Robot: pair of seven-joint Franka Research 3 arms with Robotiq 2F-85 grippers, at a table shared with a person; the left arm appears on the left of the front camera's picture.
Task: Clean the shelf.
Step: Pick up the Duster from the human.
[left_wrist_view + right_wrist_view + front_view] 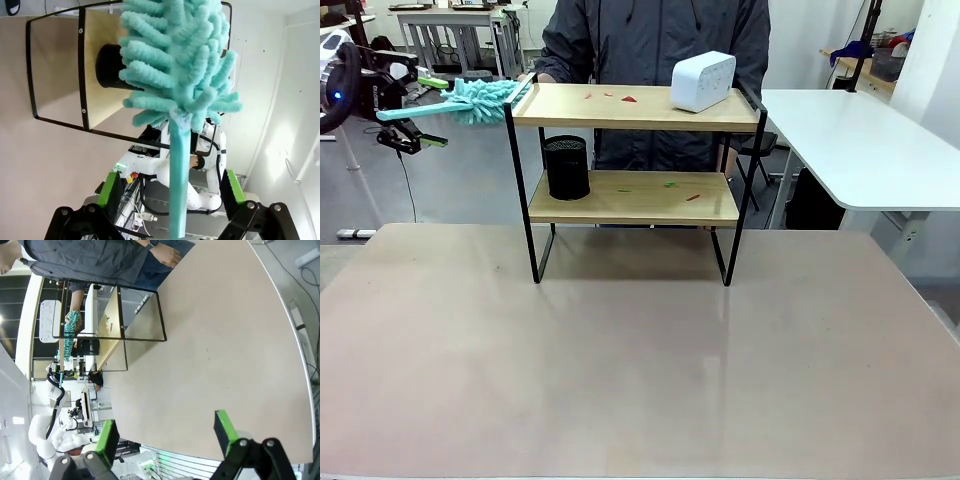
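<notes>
Currently the shelf (pixel 635 150) stands on the table (pixel 620 380), toward its far edge and near the middle, with a person (pixel 650 40) directly behind it. Its top board carries a white box (pixel 703 80) at the right end and small red scraps (pixel 628 99) near the middle. Its lower board carries a black mesh cup (pixel 566 167) at the left end, plus a green scrap (pixel 670 184) and a red one toward the right. The left gripper (pixel 432 112) is positioned off the left end of the shelf, level with the top board. Its jaws are spread wide, and both green pads (pixel 108 189) stand clear of the handle (pixel 179 165) of a teal duster (pixel 480 100) that runs out between them. How the handle is fixed at its base cannot be determined. The fluffy head sits at the left end of the top board, at the black frame; contact cannot be confirmed. The right gripper (pixel 165 432) hangs above the bare table, well apart from the shelf, fingers fully spread with nothing between them.
</notes>
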